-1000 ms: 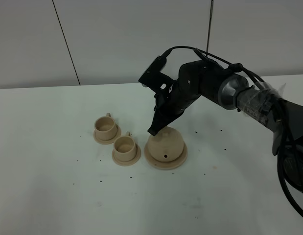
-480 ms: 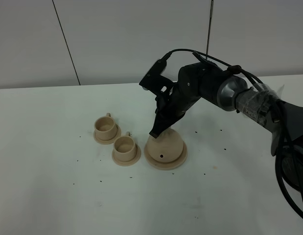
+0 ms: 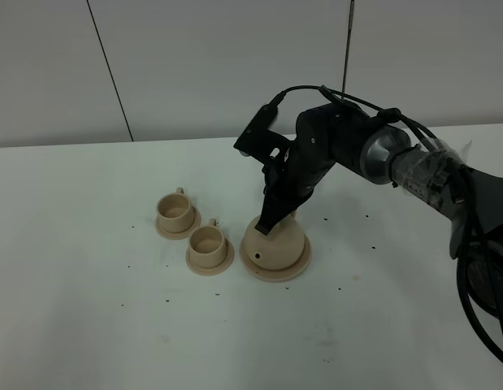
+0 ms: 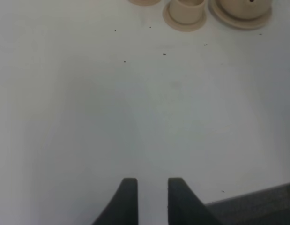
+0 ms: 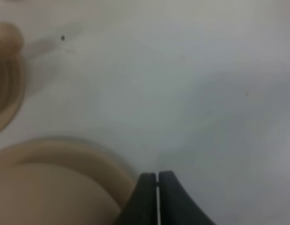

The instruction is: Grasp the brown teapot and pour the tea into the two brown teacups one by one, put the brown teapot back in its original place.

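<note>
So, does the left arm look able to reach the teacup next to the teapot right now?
Probably yes. Only bare table lies between the left gripper and that teacup, and its jaws stand slightly apart. The right gripper is at the teapot beside it, so space could be tight.

brown teapot [image 3: 285, 240]: 1 | brown teacups [image 3: 175, 210] [image 3: 206, 240]: 2 | cup saucers [image 3: 166, 233] [image 3: 220, 264]: 2 | large saucer [image 3: 277, 276]: 1

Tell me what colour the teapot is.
The teapot is plain matte beige-tan, with no pattern; it shows best in the exterior high view.
</note>
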